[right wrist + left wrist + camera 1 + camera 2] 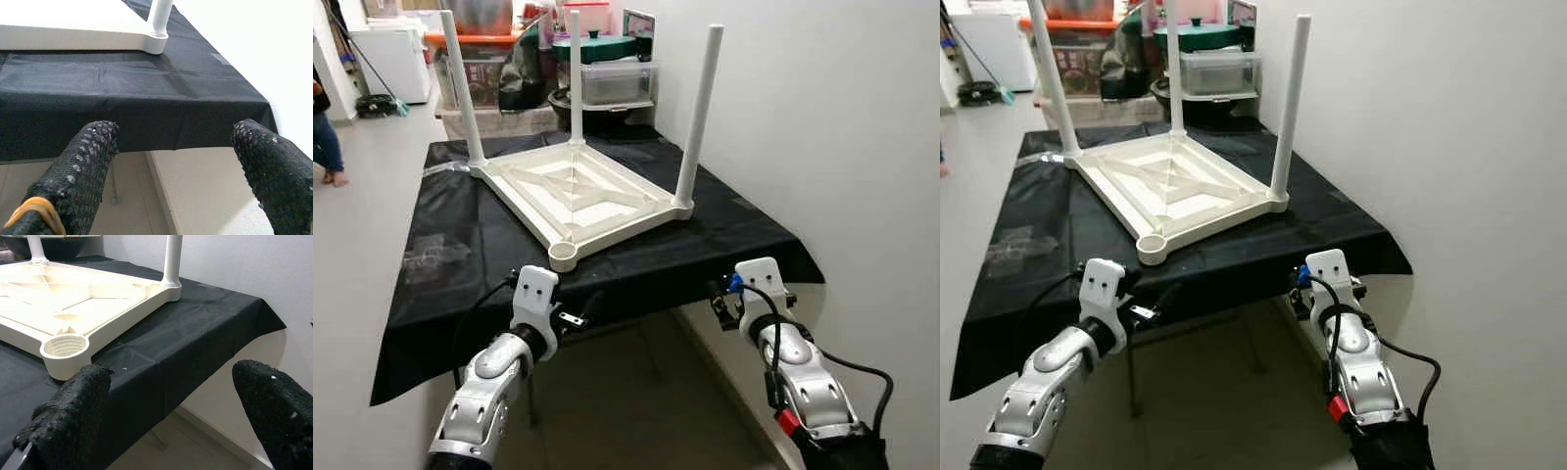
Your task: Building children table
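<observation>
Cream plastic upturned table (578, 196) carried three white legs (697, 110); one empty socket (564, 255) at six o'clock. I saw left gripper (171, 416) and right gripper (181, 166) spread wide, holding nothing.

Head stereo pair looking down at upturned table (578, 191), wrist cameras low, close, facing its near edge

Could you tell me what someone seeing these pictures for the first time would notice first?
An upside-down white children's table lies on a black cloth, with three white legs standing up from its corners. The corner nearest the robot has only an empty threaded socket. At the cloth's near edge, the left tool and right tool are both open and hold nothing.
</observation>
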You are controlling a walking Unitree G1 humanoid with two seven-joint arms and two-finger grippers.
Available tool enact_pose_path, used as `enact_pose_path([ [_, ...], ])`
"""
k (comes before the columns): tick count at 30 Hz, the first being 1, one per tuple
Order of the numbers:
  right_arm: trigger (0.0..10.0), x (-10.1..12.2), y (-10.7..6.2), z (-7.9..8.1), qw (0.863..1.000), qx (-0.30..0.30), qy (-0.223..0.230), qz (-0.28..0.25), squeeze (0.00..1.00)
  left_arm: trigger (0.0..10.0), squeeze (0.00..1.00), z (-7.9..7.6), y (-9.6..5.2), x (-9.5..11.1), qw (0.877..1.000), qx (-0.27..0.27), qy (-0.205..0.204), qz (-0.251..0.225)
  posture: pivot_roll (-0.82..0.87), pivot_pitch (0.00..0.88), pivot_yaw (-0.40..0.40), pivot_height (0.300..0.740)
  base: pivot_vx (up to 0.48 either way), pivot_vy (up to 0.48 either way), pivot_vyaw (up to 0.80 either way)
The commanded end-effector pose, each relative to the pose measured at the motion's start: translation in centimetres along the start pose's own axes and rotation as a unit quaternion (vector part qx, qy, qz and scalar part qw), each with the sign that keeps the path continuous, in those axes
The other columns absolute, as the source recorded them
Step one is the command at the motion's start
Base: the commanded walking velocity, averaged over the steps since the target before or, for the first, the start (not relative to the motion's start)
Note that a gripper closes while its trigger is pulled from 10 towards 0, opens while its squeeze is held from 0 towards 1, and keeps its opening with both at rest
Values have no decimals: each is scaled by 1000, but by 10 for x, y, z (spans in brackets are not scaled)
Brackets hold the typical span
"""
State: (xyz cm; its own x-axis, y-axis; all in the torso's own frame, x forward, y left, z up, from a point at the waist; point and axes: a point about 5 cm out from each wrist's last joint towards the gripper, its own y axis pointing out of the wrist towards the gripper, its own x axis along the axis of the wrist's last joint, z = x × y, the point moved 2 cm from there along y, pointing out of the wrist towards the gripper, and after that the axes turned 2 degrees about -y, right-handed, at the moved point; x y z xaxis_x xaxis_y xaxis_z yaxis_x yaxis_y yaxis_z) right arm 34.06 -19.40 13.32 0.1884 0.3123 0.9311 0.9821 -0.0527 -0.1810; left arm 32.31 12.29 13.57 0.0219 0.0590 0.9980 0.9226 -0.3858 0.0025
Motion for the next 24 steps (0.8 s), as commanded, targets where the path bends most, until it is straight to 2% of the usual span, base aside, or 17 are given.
enact_pose_path([
  [1,10000,-1,-1,-2,1000,-3,-6,-1,0,10000,0,1,-1,-6,1000,4,0,14,35,0,-69,740,0,0,0],
  [7,10000,-2,-5,-5,1000,-11,-1,-7,0,10000,0,1,-3,-9,1000,7,-2,19,32,0,-68,740,0,0,0],
  [24,10000,-2,-11,1,1000,0,0,-16,0,10000,0,1,-6,-11,1000,10,-1,23,36,0,-68,740,0,0,0],
])
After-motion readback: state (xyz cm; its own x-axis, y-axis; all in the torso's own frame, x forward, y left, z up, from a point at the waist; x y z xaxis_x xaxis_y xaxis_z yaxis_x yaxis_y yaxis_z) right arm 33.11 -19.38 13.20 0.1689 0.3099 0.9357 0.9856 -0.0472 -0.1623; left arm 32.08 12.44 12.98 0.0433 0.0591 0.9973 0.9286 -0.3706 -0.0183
